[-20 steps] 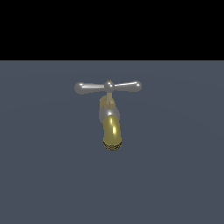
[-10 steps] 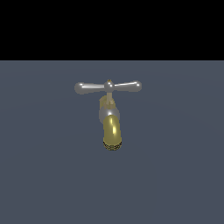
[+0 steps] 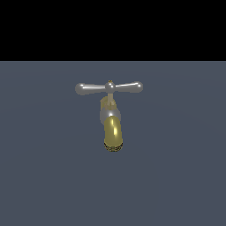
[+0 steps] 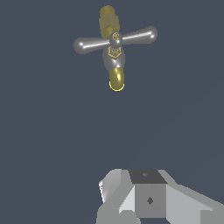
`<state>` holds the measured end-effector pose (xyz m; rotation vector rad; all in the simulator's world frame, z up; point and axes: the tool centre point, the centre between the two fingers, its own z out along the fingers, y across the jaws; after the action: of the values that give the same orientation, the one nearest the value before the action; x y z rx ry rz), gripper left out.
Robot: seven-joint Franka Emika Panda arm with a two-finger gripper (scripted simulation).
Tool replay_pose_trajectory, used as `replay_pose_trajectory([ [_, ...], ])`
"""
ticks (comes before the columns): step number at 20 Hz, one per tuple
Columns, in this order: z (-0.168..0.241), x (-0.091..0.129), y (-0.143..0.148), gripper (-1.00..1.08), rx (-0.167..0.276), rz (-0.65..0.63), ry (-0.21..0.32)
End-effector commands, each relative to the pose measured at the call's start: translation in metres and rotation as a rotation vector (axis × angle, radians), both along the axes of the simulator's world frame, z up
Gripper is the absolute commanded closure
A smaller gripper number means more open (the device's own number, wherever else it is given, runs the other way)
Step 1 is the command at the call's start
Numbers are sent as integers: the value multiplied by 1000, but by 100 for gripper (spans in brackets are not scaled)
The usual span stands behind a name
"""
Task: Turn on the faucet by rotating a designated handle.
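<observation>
1. Faucet (image 3: 112,128) sits roughly mid-frame in the exterior view, on a flat dark grey-blue floor (image 3: 185,176); black band above the floor's far edge.
2. Gold spout curves down toward the camera, silver collar w/ it just under the crossbar.
3. Handle (image 3: 109,88) is on top of the faucet, lying approx level, one rounded end to the exterior view's left, the other to its right; small brass knob at centre.
4. From my wrist cam: faucet (image 4: 114,52) seen from above, handle (image 4: 115,40) crossing it, slightly tilted in the pic.
5. My gripper (image 4: 148,199) shows only as grey-white housing at the pic's edge, well apart from the faucet, touching nothing.
6. Fingertips aren't visible, so can't tell if I'm open or closed.
7. Gripper isn't in the exterior view at all.
</observation>
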<state>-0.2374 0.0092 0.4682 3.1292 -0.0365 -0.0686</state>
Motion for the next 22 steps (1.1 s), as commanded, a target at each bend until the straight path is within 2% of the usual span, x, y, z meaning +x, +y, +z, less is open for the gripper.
replay_pose_trajectory([
  [1,-3,8,2,108,10,-27,1],
  [6,-12,31,9,108,37,-107,4],
  [14,-36,81,25,108,79,-291,21],
  [22,-69,128,43,108,99,-493,42],
])
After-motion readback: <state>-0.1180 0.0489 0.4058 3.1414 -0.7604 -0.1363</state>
